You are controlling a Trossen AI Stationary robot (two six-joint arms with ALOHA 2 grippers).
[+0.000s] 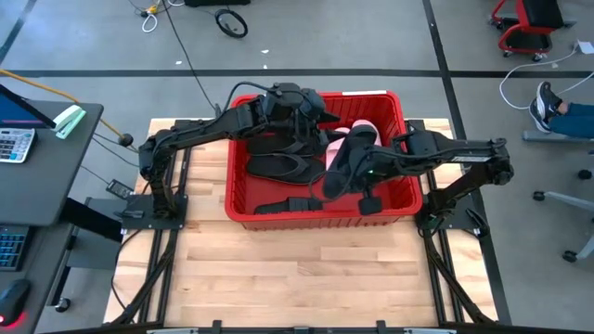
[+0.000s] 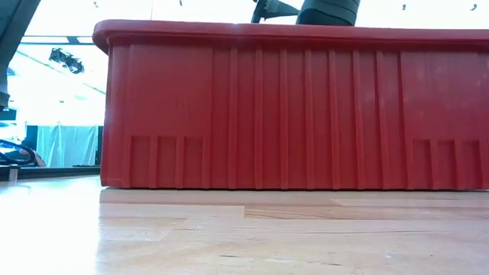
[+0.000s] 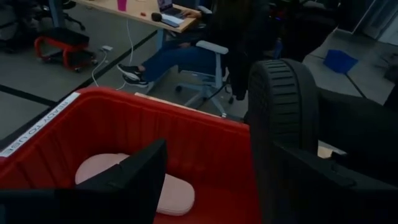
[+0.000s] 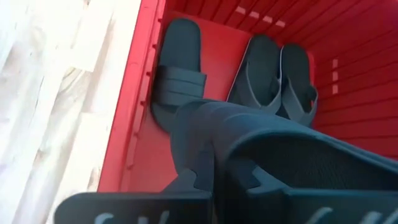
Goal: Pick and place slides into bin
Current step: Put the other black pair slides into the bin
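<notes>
The red bin (image 1: 243, 199) stands mid-table and fills the low view (image 2: 290, 107). In it lie two black flip-flops (image 1: 278, 158), a black slide (image 1: 288, 206) along the near wall and pink slides (image 1: 360, 128), one of which shows in the left wrist view (image 3: 168, 193). My right gripper (image 1: 364, 174) is over the bin's right half, shut on the second black slide (image 1: 342, 158). My left gripper (image 1: 314, 122) hangs open and empty over the bin's far part, beside that slide. My right gripper holds the black slide by the end nearest it (image 4: 211, 180), one finger on either side. The fingers come from the table's right, slanting down toward the bin. The slide stands on edge, reaching above the bin's rim (image 3: 283, 106); its lower end is hidden.
The bin's walls stand lower than both grippers. Bare wooden table (image 1: 306, 278) lies in front of the bin. A desk with a calculator (image 1: 14, 144) is at the left. A seated person (image 3: 180, 56) and office chairs are beyond the table's right side.
</notes>
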